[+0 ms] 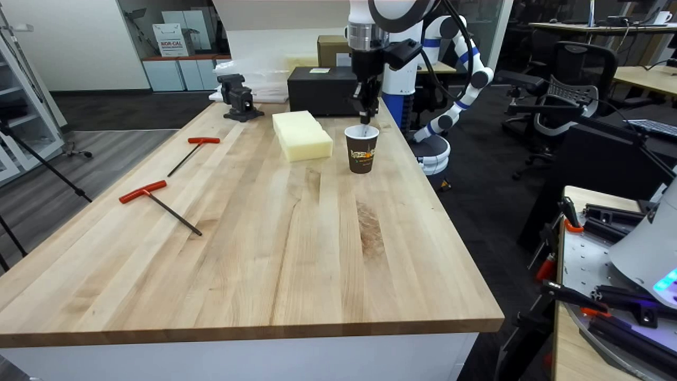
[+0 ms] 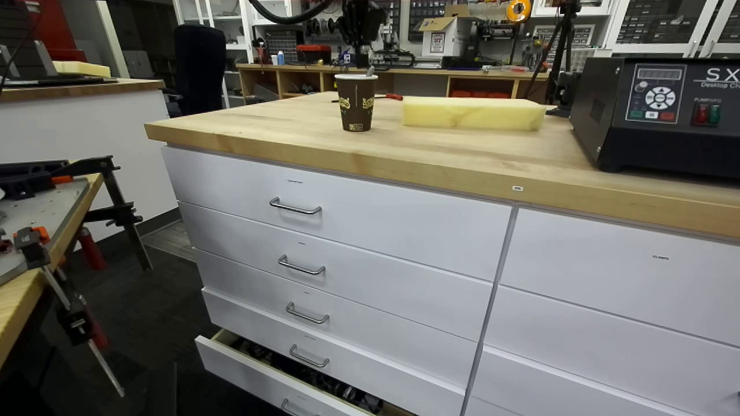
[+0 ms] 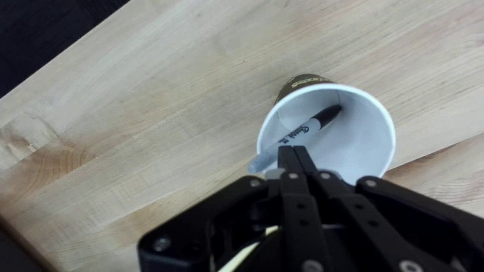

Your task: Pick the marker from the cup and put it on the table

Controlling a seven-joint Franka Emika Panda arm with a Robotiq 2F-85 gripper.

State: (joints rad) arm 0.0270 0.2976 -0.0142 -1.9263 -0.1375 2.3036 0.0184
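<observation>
Pincer [image 3: 293,147] over one cup [image 1: 362,152] (one marker [image 3: 297,136])

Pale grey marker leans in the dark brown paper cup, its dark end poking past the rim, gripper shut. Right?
Wrong end. In the wrist view, the pale grey marker pokes its pale end past the rim; its dark end is inside the dark brown paper cup. The rest holds: it leans in the cup, and the gripper is shut.
</observation>
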